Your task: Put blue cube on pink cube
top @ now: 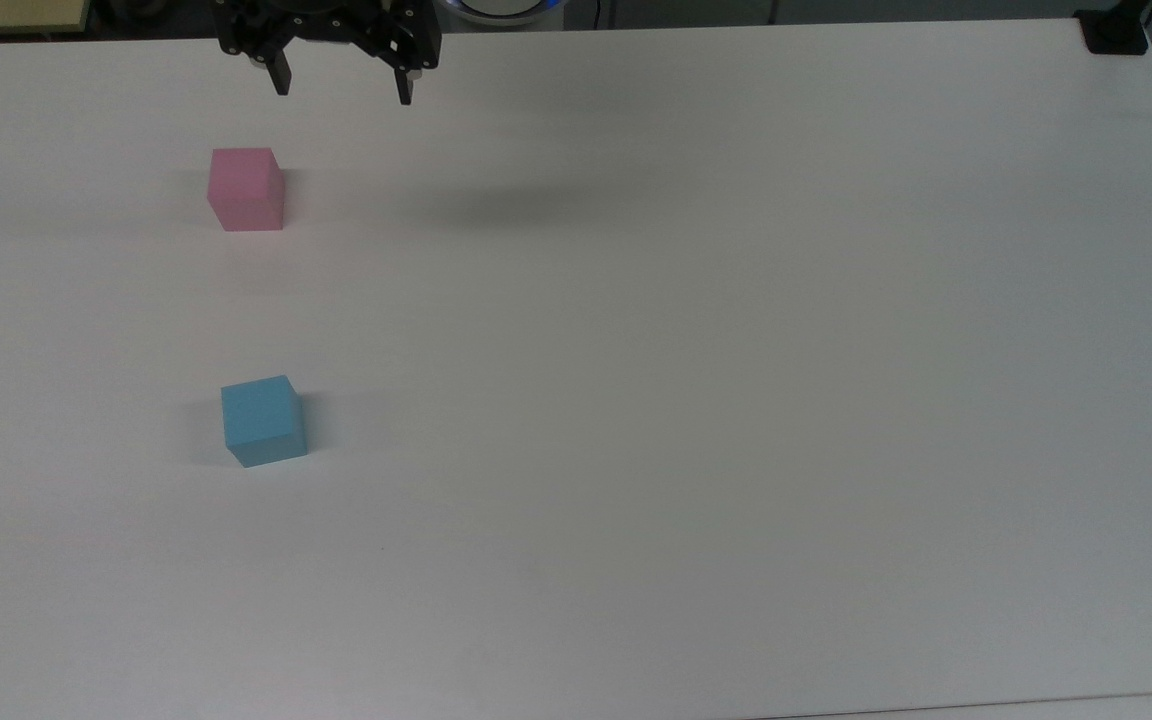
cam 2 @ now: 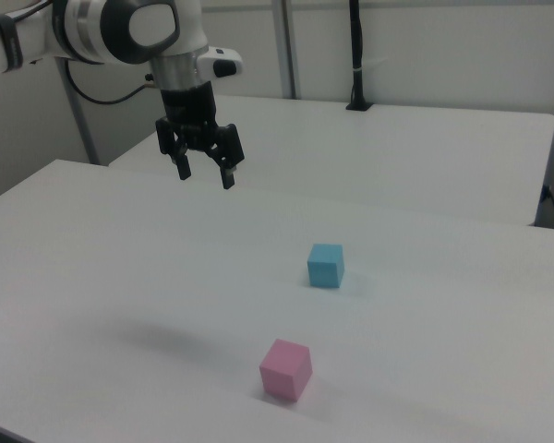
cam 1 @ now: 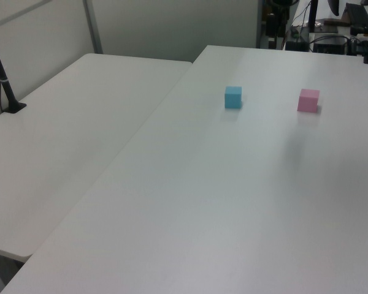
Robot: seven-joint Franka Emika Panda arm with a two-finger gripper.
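Note:
The blue cube (top: 263,421) rests on the white table at the top view's left, also seen as the blue cube (cam 1: 233,97) and the blue cube (cam 2: 325,265). The pink cube (top: 246,189) sits apart from it, farther up in the top view, and appears too as the pink cube (cam 1: 308,100) and the pink cube (cam 2: 285,369). My gripper (top: 342,92) hangs high above the table near its far edge, open, with nothing between its fingers. In the right view the gripper (cam 2: 205,173) is well above and left of both cubes.
The white table (top: 696,330) spreads wide to the top view's right. A second white table (cam 1: 67,135) adjoins it in the left view, with a black post (cam 1: 5,79) on it. A black clamp (top: 1114,32) sits at the top view's upper right corner.

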